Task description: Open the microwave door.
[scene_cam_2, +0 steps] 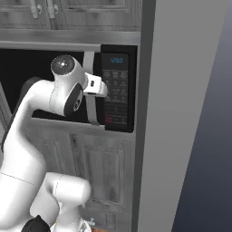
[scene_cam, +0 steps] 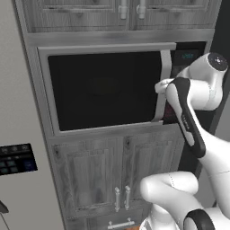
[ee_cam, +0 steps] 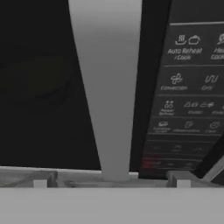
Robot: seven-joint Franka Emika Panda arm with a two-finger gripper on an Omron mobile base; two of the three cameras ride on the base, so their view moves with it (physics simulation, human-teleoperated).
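The microwave door point(scene_cam: 105, 90) is seen shut, under the grey cabinets, beside the keypad panel point(scene_cam_2: 117, 93). The gripper point(scene_cam: 160, 86) is held right at the silver bar handle point(ee_cam: 107, 87). Its jaws are apart. The reaching step seems nearly done; next, the handle likely needs to be grabbed and pulled outward.

The arm reaches up and forward, elbow bent, with its claw point(scene_cam: 160, 86) held level, fingers apart.
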